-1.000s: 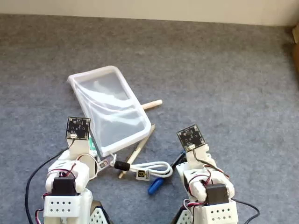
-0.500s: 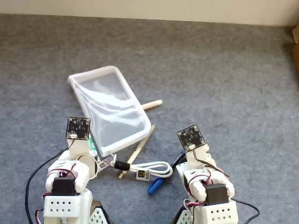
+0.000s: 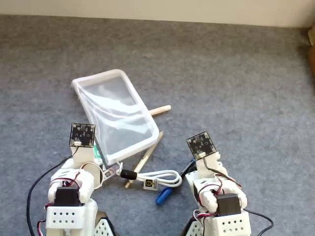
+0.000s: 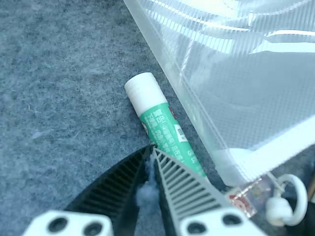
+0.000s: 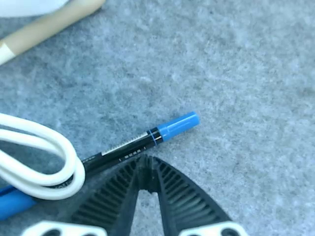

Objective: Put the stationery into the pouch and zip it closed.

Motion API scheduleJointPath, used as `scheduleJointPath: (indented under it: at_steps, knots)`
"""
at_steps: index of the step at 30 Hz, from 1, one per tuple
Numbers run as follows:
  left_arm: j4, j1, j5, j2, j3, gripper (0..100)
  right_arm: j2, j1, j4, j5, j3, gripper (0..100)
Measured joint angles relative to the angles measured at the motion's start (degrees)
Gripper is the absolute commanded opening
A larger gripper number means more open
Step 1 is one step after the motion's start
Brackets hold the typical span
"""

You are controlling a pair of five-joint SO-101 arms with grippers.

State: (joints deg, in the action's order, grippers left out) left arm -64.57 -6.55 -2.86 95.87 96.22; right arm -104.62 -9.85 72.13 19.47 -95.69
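A clear zip pouch (image 3: 114,116) lies flat on the grey carpet, its zipper pull (image 4: 279,197) at the corner nearest the left arm. A green glue stick (image 4: 163,126) with a white cap lies beside the pouch edge (image 4: 206,132). My left gripper (image 4: 150,150) is shut and empty, its tips just short of the glue stick. A black pen with a blue cap (image 5: 147,138) lies in front of my right gripper (image 5: 146,160), also shut and empty. A coiled white cable (image 3: 158,178) and two wooden pencils (image 3: 145,157) (image 3: 160,110) lie between the arms.
The left arm (image 3: 81,142) and the right arm (image 3: 202,147) stand at the near edge of the carpet. Open carpet stretches to the far side and to the right. A pale wall strip (image 3: 157,10) runs along the back.
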Motion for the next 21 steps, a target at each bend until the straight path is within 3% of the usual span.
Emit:
scheduleJointPath:
  at_steps: [8, 21]
  knots:
    - [0.0, 0.0, 0.0, 0.0, 0.0, 0, 0.0, 0.44, 0.0, 0.0, 0.0, 0.5]
    - [0.0, 0.0, 0.0, 0.0, 0.0, 0, 0.0, 14.59, -6.15, 0.09, 2.37, 0.7]
